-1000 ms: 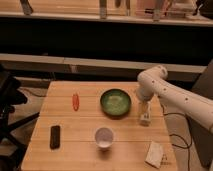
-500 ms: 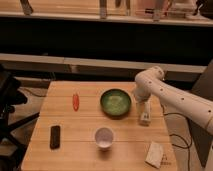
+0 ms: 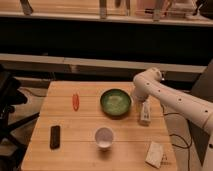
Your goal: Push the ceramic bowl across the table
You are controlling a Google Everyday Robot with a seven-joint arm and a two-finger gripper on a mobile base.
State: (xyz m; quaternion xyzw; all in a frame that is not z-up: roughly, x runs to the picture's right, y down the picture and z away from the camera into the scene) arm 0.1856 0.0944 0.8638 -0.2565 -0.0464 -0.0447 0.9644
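The ceramic bowl [image 3: 116, 102], wide and dark green with a paler speckled inside, sits right of centre on the light-wood table [image 3: 85, 120]. My gripper [image 3: 135, 102] hangs down from the white arm [image 3: 172, 100] just to the bowl's right, low over the tabletop near the right edge. A narrow gap seems to separate it from the bowl's rim; whether they touch is unclear.
A small white cup [image 3: 104, 136] stands in front of the bowl. An orange-red object [image 3: 75, 101] lies to the bowl's left, a black bar [image 3: 55, 136] at the front left, and a white packet [image 3: 155, 153] at the front right corner. A dark chair [image 3: 7, 100] stands left of the table.
The arm's elbow has edged slightly left toward the bowl. The bowl and the other objects have stayed where they were.
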